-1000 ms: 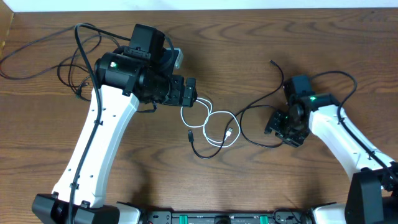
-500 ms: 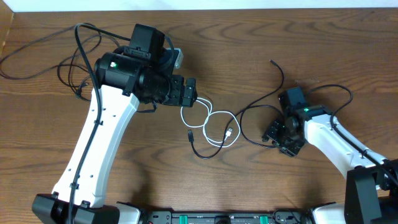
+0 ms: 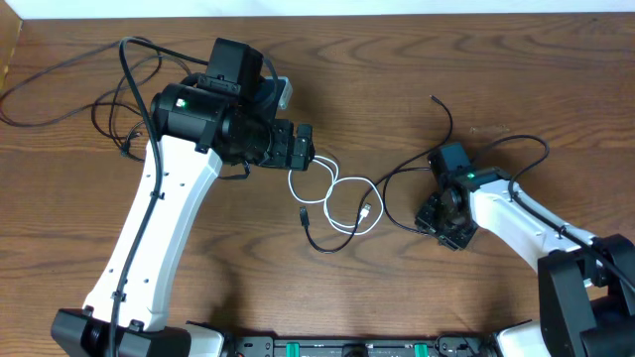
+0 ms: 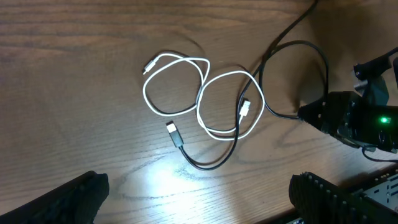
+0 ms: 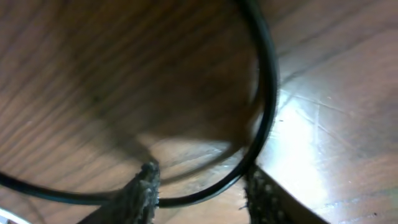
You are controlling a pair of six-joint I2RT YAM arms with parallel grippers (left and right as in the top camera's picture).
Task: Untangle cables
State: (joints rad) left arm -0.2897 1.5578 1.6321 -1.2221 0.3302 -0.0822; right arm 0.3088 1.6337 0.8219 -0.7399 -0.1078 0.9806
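Overhead and wrist views of a brown wood-grain table (image 3: 298, 288). The thin white cord (image 4: 205, 93) lies mid-table in two linked loops, crossed by a thin black cord (image 5: 272, 93) whose plug end rests just beside the loops. The black cord runs on toward the right arm. The left gripper (image 4: 199, 205) hangs above the white loops, fingers spread wide and holding nothing. The right gripper (image 5: 199, 193) is low over the wood. Its fingertips (image 5: 142, 186) stand apart at a moderate gap, and the black cord passes between them, not clamped.
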